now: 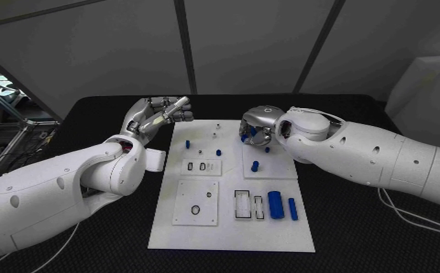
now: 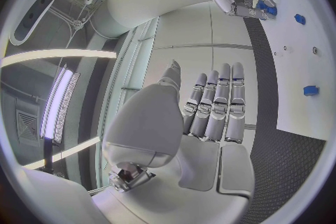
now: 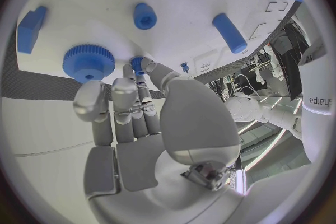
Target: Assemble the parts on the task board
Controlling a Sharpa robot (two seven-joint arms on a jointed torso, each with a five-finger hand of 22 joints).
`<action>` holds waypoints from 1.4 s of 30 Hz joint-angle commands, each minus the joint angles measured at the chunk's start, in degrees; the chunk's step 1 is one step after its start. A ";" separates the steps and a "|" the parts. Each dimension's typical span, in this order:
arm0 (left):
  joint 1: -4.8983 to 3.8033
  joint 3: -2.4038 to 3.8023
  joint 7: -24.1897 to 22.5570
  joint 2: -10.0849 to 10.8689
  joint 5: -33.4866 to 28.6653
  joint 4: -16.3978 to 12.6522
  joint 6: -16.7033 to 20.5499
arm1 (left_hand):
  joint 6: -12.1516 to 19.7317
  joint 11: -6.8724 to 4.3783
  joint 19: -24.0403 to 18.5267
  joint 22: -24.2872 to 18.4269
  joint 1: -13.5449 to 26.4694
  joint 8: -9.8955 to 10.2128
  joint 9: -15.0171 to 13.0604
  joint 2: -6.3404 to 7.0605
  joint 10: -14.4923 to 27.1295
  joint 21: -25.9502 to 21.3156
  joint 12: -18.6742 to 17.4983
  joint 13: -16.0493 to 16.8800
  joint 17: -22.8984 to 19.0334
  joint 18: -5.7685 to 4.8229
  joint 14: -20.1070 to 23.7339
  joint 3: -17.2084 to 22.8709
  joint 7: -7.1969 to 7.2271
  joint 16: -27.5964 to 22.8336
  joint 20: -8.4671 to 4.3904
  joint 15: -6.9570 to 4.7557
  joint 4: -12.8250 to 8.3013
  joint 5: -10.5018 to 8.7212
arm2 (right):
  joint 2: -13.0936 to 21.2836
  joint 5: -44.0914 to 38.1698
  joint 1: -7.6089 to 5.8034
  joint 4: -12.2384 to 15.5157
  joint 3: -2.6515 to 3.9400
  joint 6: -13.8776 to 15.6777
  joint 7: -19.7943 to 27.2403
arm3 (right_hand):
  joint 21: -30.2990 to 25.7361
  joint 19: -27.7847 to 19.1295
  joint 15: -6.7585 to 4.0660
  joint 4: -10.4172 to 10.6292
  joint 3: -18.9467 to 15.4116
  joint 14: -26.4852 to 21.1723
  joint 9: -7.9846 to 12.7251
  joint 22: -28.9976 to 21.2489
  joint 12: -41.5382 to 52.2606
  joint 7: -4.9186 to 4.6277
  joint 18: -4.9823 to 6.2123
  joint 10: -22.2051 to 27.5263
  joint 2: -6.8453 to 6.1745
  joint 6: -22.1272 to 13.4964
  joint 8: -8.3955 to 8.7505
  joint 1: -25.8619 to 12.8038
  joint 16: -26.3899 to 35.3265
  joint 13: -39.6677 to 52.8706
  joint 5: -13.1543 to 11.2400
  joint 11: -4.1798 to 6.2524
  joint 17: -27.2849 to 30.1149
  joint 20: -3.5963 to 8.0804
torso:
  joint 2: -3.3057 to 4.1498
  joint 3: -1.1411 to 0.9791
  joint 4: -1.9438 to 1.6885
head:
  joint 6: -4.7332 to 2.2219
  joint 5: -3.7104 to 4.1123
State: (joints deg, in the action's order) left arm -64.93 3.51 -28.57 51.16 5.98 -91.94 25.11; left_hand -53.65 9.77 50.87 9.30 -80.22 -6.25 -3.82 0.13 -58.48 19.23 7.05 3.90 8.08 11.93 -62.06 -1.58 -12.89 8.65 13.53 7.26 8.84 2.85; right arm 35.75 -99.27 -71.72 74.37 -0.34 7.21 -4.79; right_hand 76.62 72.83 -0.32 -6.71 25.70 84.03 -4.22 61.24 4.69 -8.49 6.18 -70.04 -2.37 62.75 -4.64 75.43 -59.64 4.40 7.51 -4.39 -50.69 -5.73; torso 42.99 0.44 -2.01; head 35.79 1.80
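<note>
A black table (image 1: 367, 222) carries the white task board (image 1: 229, 231).

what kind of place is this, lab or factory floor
Most likely a robotics lab or test cell. A white task board with small blue parts lies on a black table, ringed by plain grey panel walls, and the right hand works over it.

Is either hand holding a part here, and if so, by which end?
Left hand holds nothing. Right hand has fingertips at a small blue part on the task board; a real grip cannot be told.

The head camera looks down on the task board (image 1: 234, 222); each wrist camera sits close behind its own robot hand, and both see that board.
</note>
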 commanded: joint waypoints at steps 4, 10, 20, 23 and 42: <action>-0.09 0.08 0.13 0.09 0.32 -0.12 -0.90 | 0.04 0.33 0.29 0.05 0.23 0.31 0.09 -0.32 0.14 0.33 -0.45 -0.08 0.10 -1.54 0.41 -0.11 -0.21 -0.39 0.06 0.17 -0.25 0.13 | 0.16 -0.84 -0.08 0.30 -0.01 2.92 0.18 | 1.97 1.41 -0.26 -0.74 2.10 2.42 -0.35 3.14 0.22 -0.08 -1.27 -1.08 0.90 0.95 -0.45 2.09 -3.02 0.33 -0.68 0.08 -2.78 0.06 | 0.08 -0.06 0.07 | 0.17 -0.23; -0.09 0.08 0.21 0.16 0.17 -0.07 -0.90 | 0.27 0.48 0.20 0.03 0.43 0.57 0.11 -0.51 0.44 0.32 -0.76 -0.11 0.21 -1.57 0.39 -0.16 -0.41 -0.60 0.11 0.25 -0.29 0.12 | 1.05 0.47 -0.09 2.08 0.02 7.87 1.55 | 2.28 0.76 -0.06 -0.85 2.75 1.76 -0.36 3.14 -0.21 -0.23 -1.19 -1.02 0.13 0.99 -0.17 1.75 -3.43 0.37 -0.76 -0.05 -2.52 -0.08 | 0.04 -0.06 0.17 | -0.12 -0.58; -0.09 0.08 0.17 0.27 -0.01 -0.20 -0.92 | 0.41 0.59 -0.01 -0.02 0.54 0.75 0.10 -0.59 0.63 0.24 -0.97 -0.12 0.27 -1.61 0.55 -0.21 -0.50 -0.88 0.17 0.37 -0.37 0.12 | -0.96 2.43 -0.92 0.48 0.06 13.06 1.62 | 2.79 1.14 0.01 -0.80 2.85 1.73 -0.36 4.12 -0.33 -0.30 -1.36 -1.07 -0.31 1.00 -0.05 1.45 -4.49 0.39 -0.70 -0.10 -3.63 -0.16 | 0.20 -0.01 -0.02 | -0.49 -0.62; -0.10 0.08 0.17 0.25 -0.01 -0.27 -0.94 | 0.42 0.59 -0.03 -0.03 0.55 0.75 0.10 -0.59 0.64 0.23 -0.98 -0.12 0.27 -1.61 0.57 -0.22 -0.50 -0.90 0.18 0.37 -0.38 0.13 | -2.62 2.55 -1.08 -1.47 0.06 13.14 1.60 | 3.00 1.30 0.03 -0.71 2.91 1.78 -0.36 4.51 -0.39 -0.31 -1.42 -1.07 -0.37 1.01 0.00 1.31 -4.97 0.39 -0.80 -0.11 -4.11 -0.20 | 0.28 0.01 0.01 | -0.59 -0.63; -0.16 0.09 0.26 -0.05 -0.04 -0.57 -0.98 | 0.40 0.64 -0.37 -0.12 0.68 0.84 0.07 -0.65 0.70 0.06 -1.13 -0.10 0.31 -1.64 0.81 -0.30 -0.51 -1.25 0.26 0.47 -0.46 0.13 | -11.83 2.62 -1.30 -11.30 0.06 10.75 1.63 | 3.32 1.19 0.21 -0.14 2.88 1.64 -0.28 4.89 -0.76 -0.45 -1.45 -0.66 -0.84 0.61 0.42 0.48 -5.93 0.31 -0.91 -0.29 -4.74 -0.40 | 0.43 -0.09 0.05 | -0.42 -1.22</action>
State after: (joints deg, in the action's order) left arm -64.97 3.52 -28.26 51.19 5.88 -92.34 24.73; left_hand -53.33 10.27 50.66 9.23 -79.85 -5.63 -3.77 -0.24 -57.97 19.23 6.15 3.85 8.32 11.97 -61.64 -1.74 -13.21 7.66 13.74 7.68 8.68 2.85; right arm 24.15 -96.77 -72.83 63.29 -0.33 18.40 -3.72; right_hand 79.72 73.95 -0.31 -7.17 28.49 84.03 -4.48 66.05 4.14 -8.59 5.31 -70.75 -2.88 63.41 -4.42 76.14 -65.24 4.81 6.50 -4.29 -55.39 -5.64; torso 43.37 0.38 -2.04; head 35.40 0.69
